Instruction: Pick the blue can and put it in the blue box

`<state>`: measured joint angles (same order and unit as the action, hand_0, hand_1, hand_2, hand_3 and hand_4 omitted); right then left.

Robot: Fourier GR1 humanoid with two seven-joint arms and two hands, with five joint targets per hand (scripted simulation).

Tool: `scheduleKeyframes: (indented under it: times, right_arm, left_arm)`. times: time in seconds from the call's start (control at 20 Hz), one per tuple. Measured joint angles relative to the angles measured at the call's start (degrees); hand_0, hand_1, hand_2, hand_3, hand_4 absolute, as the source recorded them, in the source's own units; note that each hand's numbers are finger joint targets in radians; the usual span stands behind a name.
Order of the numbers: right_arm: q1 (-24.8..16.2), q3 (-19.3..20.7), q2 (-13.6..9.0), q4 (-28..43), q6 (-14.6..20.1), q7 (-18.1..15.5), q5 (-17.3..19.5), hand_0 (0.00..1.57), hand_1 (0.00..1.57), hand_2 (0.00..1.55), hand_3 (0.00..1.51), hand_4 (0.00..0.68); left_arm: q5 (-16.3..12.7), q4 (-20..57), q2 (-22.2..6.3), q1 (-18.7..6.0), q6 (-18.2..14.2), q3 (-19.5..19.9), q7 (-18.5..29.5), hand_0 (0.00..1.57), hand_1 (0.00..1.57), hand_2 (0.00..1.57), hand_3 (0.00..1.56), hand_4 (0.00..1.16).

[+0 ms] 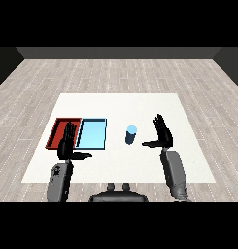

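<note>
While the blue can (131, 134) stood upright on the white table (140, 104), just right of the light blue tray (92, 133), neither hand had hold of anything. The right hand (162, 134) hovered near the can's right side, fingers straight and thumb spread toward it, still apart from it. The left hand (68, 142) was likewise opened flat, over the near edge of the red tray (56, 130), which lay touching the blue tray's left side.

A likely risk was the thumb or fingertips knocking the narrow can over before they curled round it, since it looked easy to tip. Carried leftward too low, it could catch the blue tray's right rim. Bare table lay between can and tray, and more on the far side, leaving room for the move.
</note>
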<state>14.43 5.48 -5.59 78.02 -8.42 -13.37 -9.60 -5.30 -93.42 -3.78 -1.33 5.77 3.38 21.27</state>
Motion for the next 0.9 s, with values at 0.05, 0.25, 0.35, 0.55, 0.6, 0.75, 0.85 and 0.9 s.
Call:
scheduleKeyframes:
  times: [0.05, 0.25, 0.35, 0.55, 0.6, 0.75, 0.85, 0.9]
  right_arm:
    - [-0.1, -0.1, 0.4, -0.7, 0.0, -0.8, 0.0, 0.00, 0.00, 0.00, 0.00, 0.000]
    - [2.7, 0.4, 0.2, -3.1, -0.2, -0.6, -0.5, 0.00, 0.00, 0.00, 0.00, 0.000]
    - [3.5, 0.4, 0.5, -3.6, -0.2, -0.1, -0.9, 0.00, 0.00, 0.00, 0.00, 0.000]
    - [4.1, -0.6, 2.6, -4.8, 1.2, -0.5, -0.7, 0.00, 0.00, 0.00, 0.00, 0.000]
    - [4.1, -0.8, 3.0, -4.8, 1.3, -0.6, -0.9, 0.00, 0.00, 0.00, 0.00, 0.000]
    - [4.6, -0.7, 3.4, -5.2, 1.7, 0.1, -1.6, 0.00, 0.00, 0.00, 0.00, 0.000]
    - [4.9, -0.5, 3.8, -6.7, 1.4, -0.3, -2.2, 0.00, 0.00, 0.00, 0.00, 0.000]
    - [5.9, -0.5, 4.2, -8.5, 1.8, -1.0, -2.5, 0.00, 0.00, 0.00, 0.00, 0.000]
  left_arm:
    - [-0.3, -0.7, -0.1, 0.5, 0.3, 0.1, -0.1, 0.00, 0.00, 0.00, 0.00, 0.00]
    - [0.5, -0.3, 0.4, 1.2, -0.1, 0.1, 1.4, 0.00, 0.00, 0.00, 0.00, 0.00]
    - [0.1, -0.7, 0.2, 1.5, 0.3, 0.3, 1.4, 0.00, 0.00, 0.00, 0.00, 0.00]
    - [-1.2, -1.3, -0.3, 0.5, 0.8, 1.2, -0.1, 0.00, 0.00, 0.00, 0.00, 0.00]
    - [-0.8, -1.7, 0.4, 1.6, 0.7, 0.5, 0.6, 0.00, 0.00, 0.00, 0.00, 0.00]
    - [-1.3, -1.0, -0.2, 0.5, 0.9, 1.5, 0.3, 0.00, 0.00, 0.00, 0.00, 0.00]
    - [-1.1, -1.1, 0.2, 0.2, 0.4, 1.2, 0.2, 0.00, 0.00, 0.00, 0.00, 0.00]
    - [-0.9, -1.7, 0.6, 0.4, 0.0, 0.9, -0.2, 0.00, 0.00, 0.00, 0.00, 0.00]
